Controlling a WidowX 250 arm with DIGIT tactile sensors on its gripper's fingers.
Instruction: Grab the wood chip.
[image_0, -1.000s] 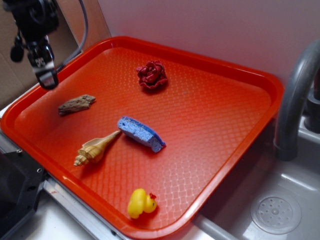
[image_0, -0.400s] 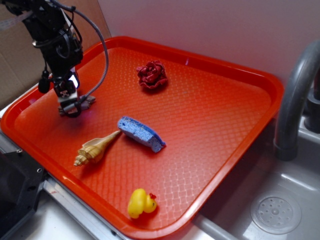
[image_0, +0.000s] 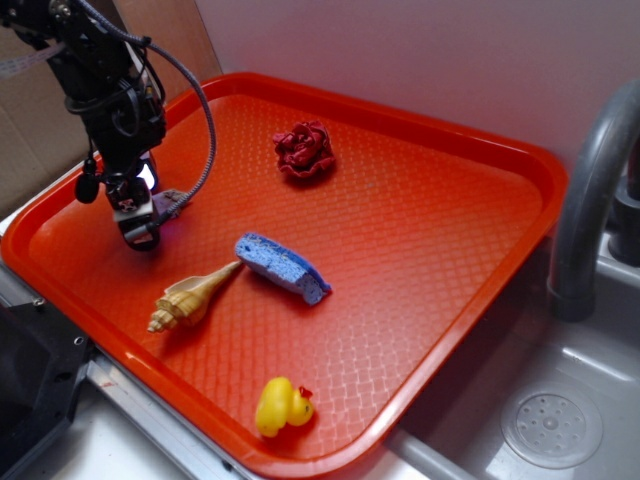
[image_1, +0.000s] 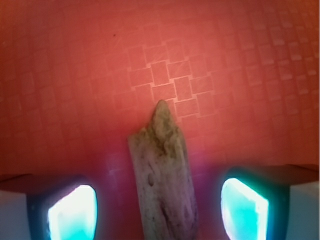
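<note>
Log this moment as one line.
phase: pre-grasp | gripper: open, fingers straddling wood chip | chip: flat on tray, ungrasped

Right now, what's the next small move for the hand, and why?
Probably close the hand. In the wrist view the rough grey-brown wood chip lies between the two fingers, gaps on both sides, apparently flat on the red textured tray.

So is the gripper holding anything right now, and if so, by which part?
Nothing is held. The gripper is open, its fingers on either side of the wood chip without touching it.
</note>
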